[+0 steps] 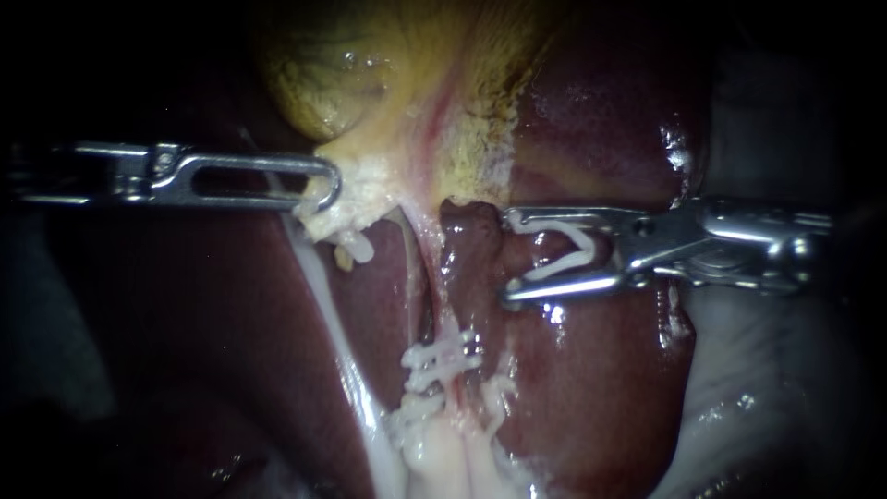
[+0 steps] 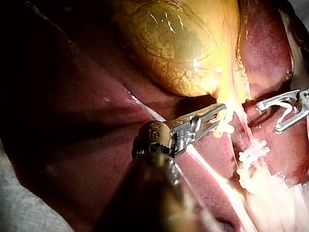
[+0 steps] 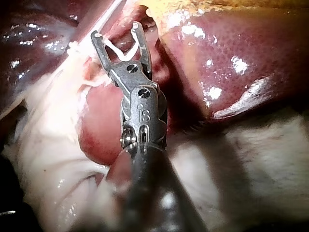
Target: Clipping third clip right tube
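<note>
Backdrop: dark red liver [image 1: 591, 388] fills the field, wet and glinting, with the yellow-green gallbladder [image 1: 333, 83] lying on it.

Left instrument: your left instrument [image 1: 323, 189] comes in level and meets the gallbladder at its narrow end. Its slotted jaws are clamped together on the pale tissue [image 1: 356, 199] there. The left wrist view shows the same grip [image 2: 219, 113].

Right instrument: your right instrument [image 1: 506, 259] sits across from the left one, on the other side of the gallbladder's narrow end. Its jaws stand wide apart in a V.

Loaded clip: a white loaded clip [image 1: 577, 242] sits bent open inside that V, one leg against each jaw, so both jaws bear on it. The right wrist view shows it seated between the tips [image 3: 120, 52].

Right tube: the thin pinkish right tube [image 1: 438, 300] runs away from the gallbladder's narrow end along a dark fold of liver. It lies just beside the right instrument's jaw tips but not between them.

Placed clips: white placed clips [image 1: 442, 356] cross the tube farther from the gallbladder than your jaw tips are. The exact count is hard to tell among the pale strands.

Pale band: a broader whitish band [image 1: 323, 296] also leads away from the gallbladder's narrow end, on the left instrument's side of the tube.
</note>
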